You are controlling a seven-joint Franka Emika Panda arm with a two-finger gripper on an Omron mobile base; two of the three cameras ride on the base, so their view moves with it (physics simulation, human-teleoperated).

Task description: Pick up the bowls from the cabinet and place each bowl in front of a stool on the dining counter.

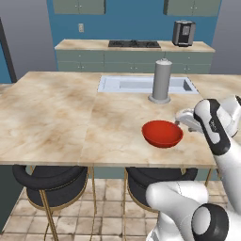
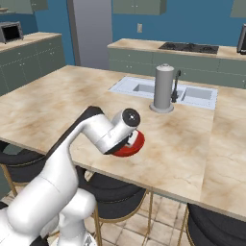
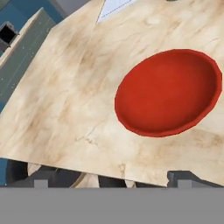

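Now the red bowl (image 1: pixel 162 133) sits upright on the dining counter (image 1: pixel 56 117), near its front edge above a stool (image 1: pixel 49 181). Just beside and above it, the gripper (image 3: pixel 112 181) hangs with jaws apart, holding nothing.

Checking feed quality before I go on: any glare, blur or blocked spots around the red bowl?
Left base view: sharp, flat lighting, red bowl clear on the dining counter, with only a soft sheen. Right base view: the arm hides most of the bowl. Hand view: bowl crisp, no glare or hard shadow; picture tilted.
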